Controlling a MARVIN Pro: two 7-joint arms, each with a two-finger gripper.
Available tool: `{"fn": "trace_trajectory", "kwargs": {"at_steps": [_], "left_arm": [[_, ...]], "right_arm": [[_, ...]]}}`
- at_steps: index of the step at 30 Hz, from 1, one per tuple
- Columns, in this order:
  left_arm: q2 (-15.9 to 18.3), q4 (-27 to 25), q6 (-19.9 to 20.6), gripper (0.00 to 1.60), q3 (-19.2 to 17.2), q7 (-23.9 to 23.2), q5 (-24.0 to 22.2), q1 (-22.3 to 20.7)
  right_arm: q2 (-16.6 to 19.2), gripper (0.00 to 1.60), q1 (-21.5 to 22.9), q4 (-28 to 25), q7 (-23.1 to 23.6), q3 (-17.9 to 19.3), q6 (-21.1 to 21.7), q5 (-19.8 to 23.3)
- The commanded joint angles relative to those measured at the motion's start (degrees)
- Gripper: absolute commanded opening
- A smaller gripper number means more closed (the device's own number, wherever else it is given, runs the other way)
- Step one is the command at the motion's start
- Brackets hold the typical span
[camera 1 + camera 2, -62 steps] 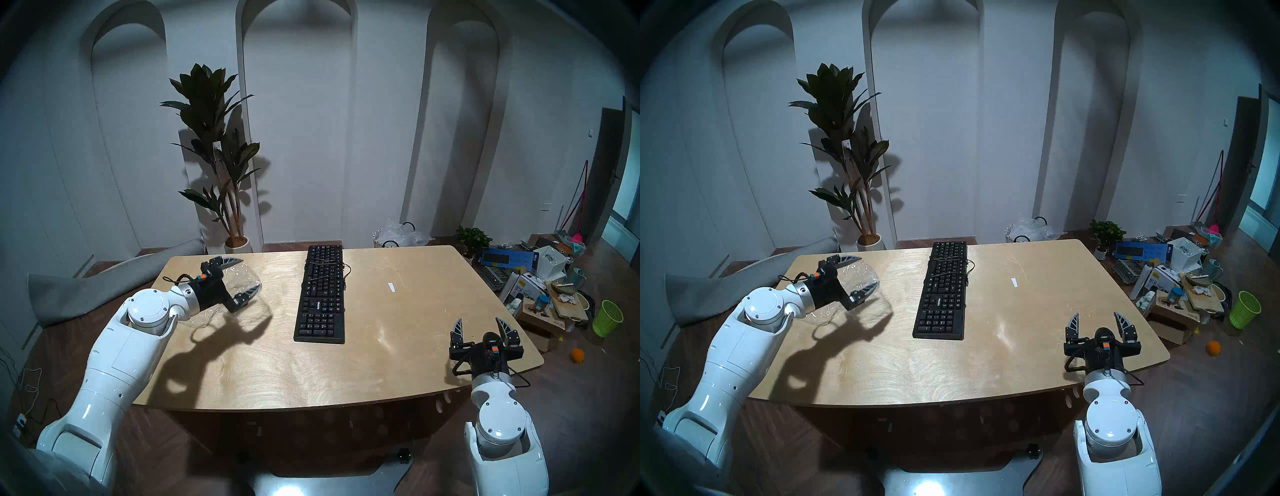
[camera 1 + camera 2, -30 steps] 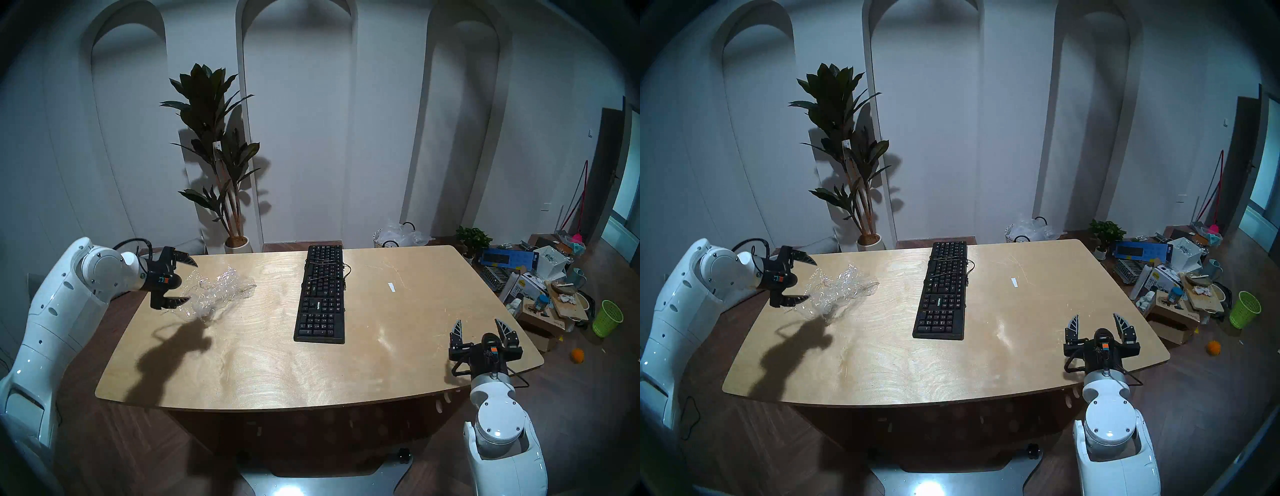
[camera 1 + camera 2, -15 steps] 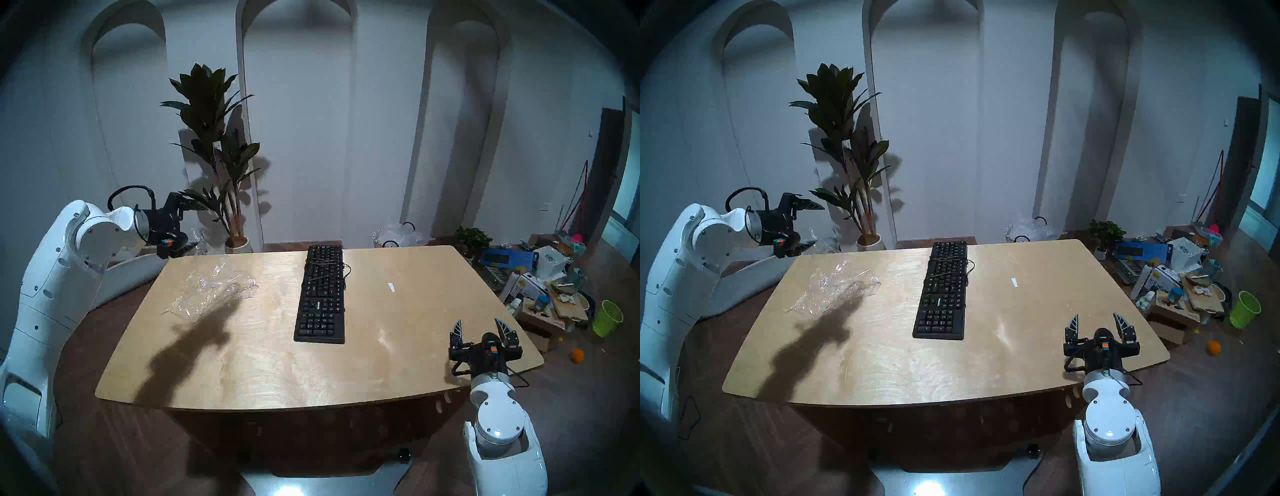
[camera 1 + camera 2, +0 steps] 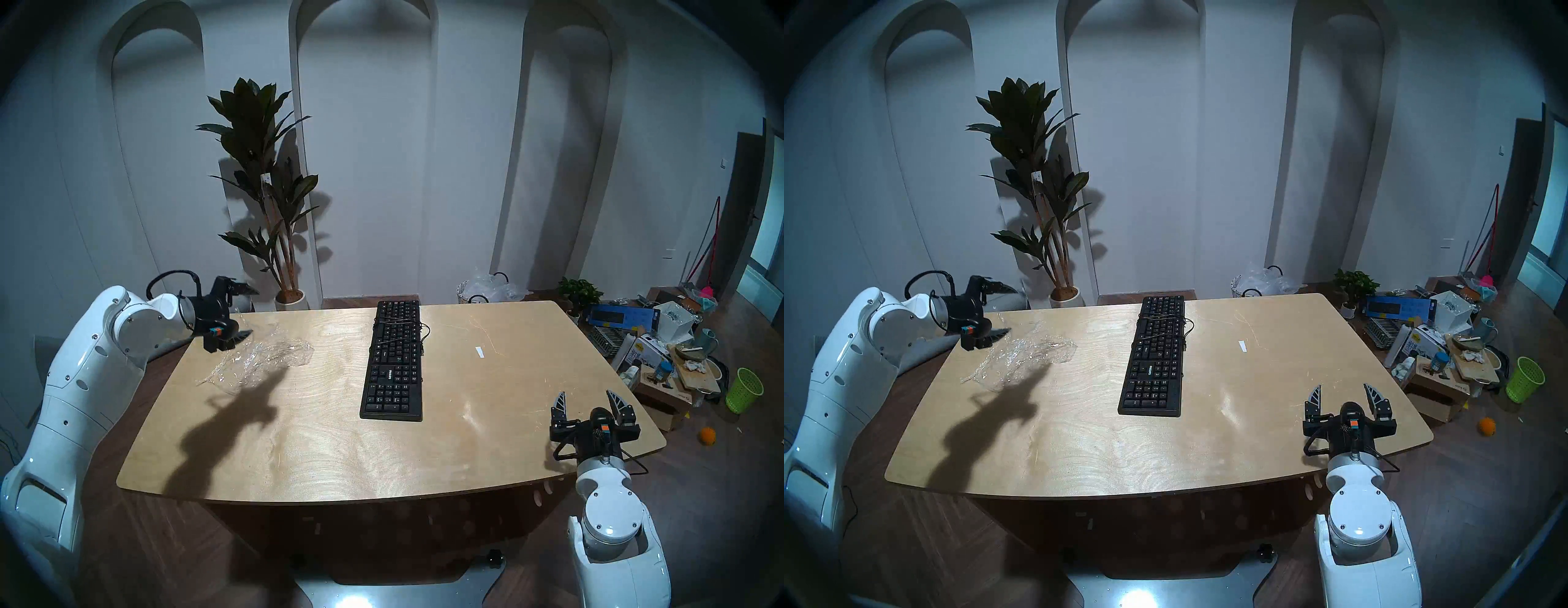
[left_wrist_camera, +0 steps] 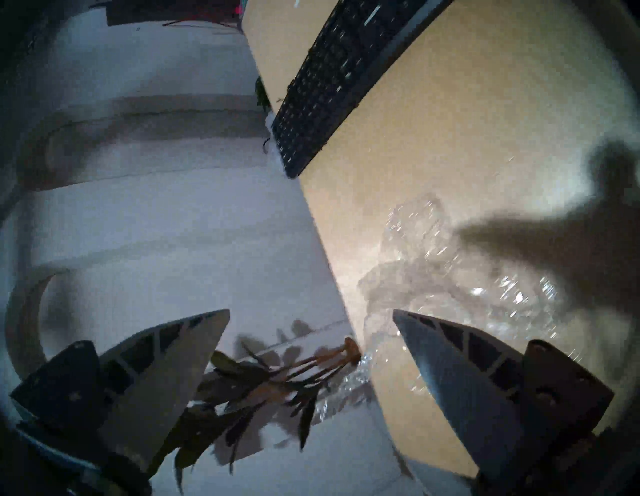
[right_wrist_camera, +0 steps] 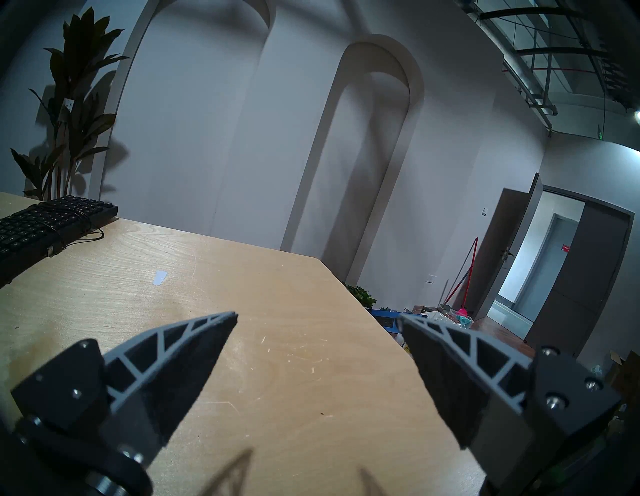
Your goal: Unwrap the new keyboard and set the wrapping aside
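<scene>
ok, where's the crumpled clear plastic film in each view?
Head stereo left: crumpled clear plastic film, table's left side.
Head stereo right: left side as well.
Left wrist: lower right, beyond the fingers.
Right wrist: not in it.
Shared landmark: long black keyboard.

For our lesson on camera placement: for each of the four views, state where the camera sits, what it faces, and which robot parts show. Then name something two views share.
Head stereo left: on the head, looking down at the table; both arms show.
Head stereo right: same, slightly shifted.
Left wrist: tilted, facing the wrapping; open left gripper.
Right wrist: across the table toward a doorway; open right gripper.
Shared: both wrist views show the keyboard.
</scene>
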Motion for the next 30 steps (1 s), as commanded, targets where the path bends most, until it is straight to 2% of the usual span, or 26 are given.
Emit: {"fn": "trace_trajectory", "kwargs": {"at_steps": [1,4,5,6,7,9,11,13,16,17,18,19,21,23,25,30], "left_arm": [[4.5,-3.9,1.0,1.60,-6.3,1.6,3.0,-6.2],[4.4,-6.9,1.0,1.60,-6.6,0.5,1.7,-7.1],[4.8,-6.9,0.3,1.60,-5.7,-1.5,1.8,-6.5],[5.3,-7.8,0.2,1.60,-4.0,-4.3,1.8,-7.1],[6.6,-6.5,-0.7,1.60,0.0,-6.3,1.5,-7.6],[8.3,-5.8,-1.4,1.60,2.7,-7.0,3.0,-2.7],[8.6,-4.6,-2.7,1.60,3.6,-9.2,5.0,0.9],[8.8,-3.0,-3.4,1.60,5.0,-11.4,5.0,2.0],[12.0,-1.3,-4.9,1.60,6.9,-15.0,6.4,2.7],[12.8,-1.6,-5.4,1.60,6.0,-15.9,8.3,2.4],[13.9,-1.6,-5.8,1.60,5.3,-16.7,10.6,-2.7],[13.9,-1.6,-5.8,1.60,5.3,-16.7,10.6,-2.7],[11.9,-3.7,-5.2,1.60,1.3,-12.9,9.5,-6.4],[10.9,-7.2,-5.1,1.60,-1.8,-11.5,8.8,-5.5],[10.7,-6.9,-5.6,1.60,-1.5,-10.2,8.8,-5.0],[7.6,-11.2,-7.3,1.60,-4.6,-6.0,7.9,-7.1]], "right_arm": [[0.0,1.60,0.2,-1.0,0.0,-0.1,-0.3,0.0],[0.0,1.60,0.3,-1.0,0.0,-0.1,-0.3,0.0],[0.0,1.60,0.2,-1.1,0.0,-0.1,-0.3,0.0],[0.0,1.60,0.2,-1.3,0.0,-0.1,-0.4,0.0],[0.0,1.60,0.1,-1.4,0.0,-0.1,-0.4,0.0],[0.0,1.60,0.1,-1.4,0.0,-0.1,-0.4,0.0],[0.0,1.60,0.2,-1.2,0.0,-0.1,-0.3,0.0],[0.0,1.60,0.3,-1.0,0.0,-0.1,-0.3,0.0],[0.0,1.60,0.2,-1.1,0.0,-0.1,-0.3,0.0],[0.0,1.60,0.1,-1.3,0.0,-0.1,-0.4,0.0],[-0.1,1.60,-0.3,-2.0,0.1,-0.2,-0.4,0.0],[-0.1,1.60,-0.3,-2.0,0.1,-0.2,-0.4,0.0],[0.0,1.60,0.0,-1.5,0.0,-0.2,-0.4,0.0],[0.0,1.60,0.2,-1.1,0.0,-0.1,-0.3,0.0],[0.0,1.60,0.3,-0.8,0.0,-0.1,-0.2,0.0],[0.0,1.60,0.3,-0.6,0.0,-0.1,-0.2,0.0]]}}
